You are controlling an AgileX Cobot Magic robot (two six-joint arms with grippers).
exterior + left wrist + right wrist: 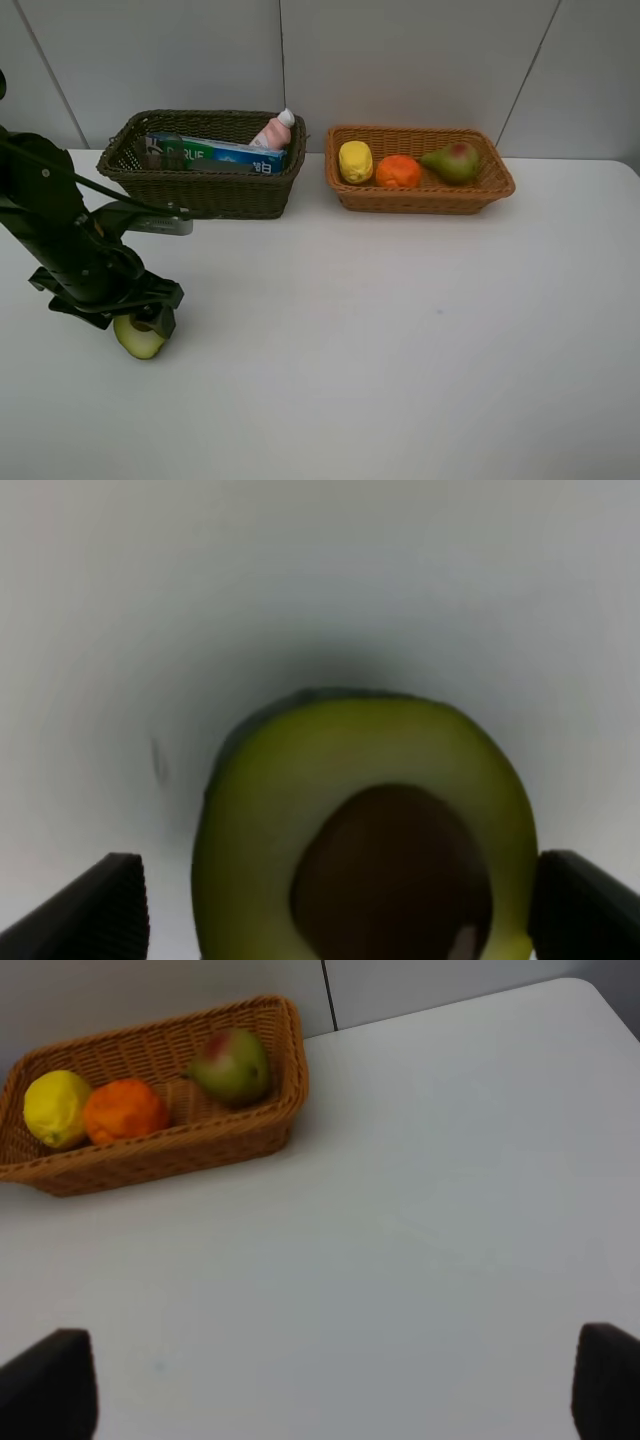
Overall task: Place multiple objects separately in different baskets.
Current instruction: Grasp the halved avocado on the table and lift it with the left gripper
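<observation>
Two wicker baskets stand side by side at the back of the white worktop (pixel 400 340), close to the pale panelled wall (pixel 400 60). The dark olive-brown basket (pixel 205 190), the deeper one, holds one blue-green toothpaste box (pixel 225 153) lying flat and one pink white-capped bottle (pixel 273 131) leaning at its right end; something glassy at its left end, too unclear to name. The light orange-tan basket (pixel 420 195) holds three fruits in a row: one lemon (pixel 355 161), one orange (pixel 398 171), one red-green pear (pixel 452 161). One halved avocado (pixel 139 337) lies apart on the worktop, front left, cut face and brown pit up in the left wrist view. Left claw (pixel 150 322) sits low over it, jaws fully spread, a finger (pixel 95 915) either side of the fruit, one just beside its edge, not clamped. Left arm partly hides the avocado from above. Right claw (pixel 320 1385) not seen from the high camera; its wrist view shows jaws wide apart, nothing between them, bare worktop below, tan basket beyond.
</observation>
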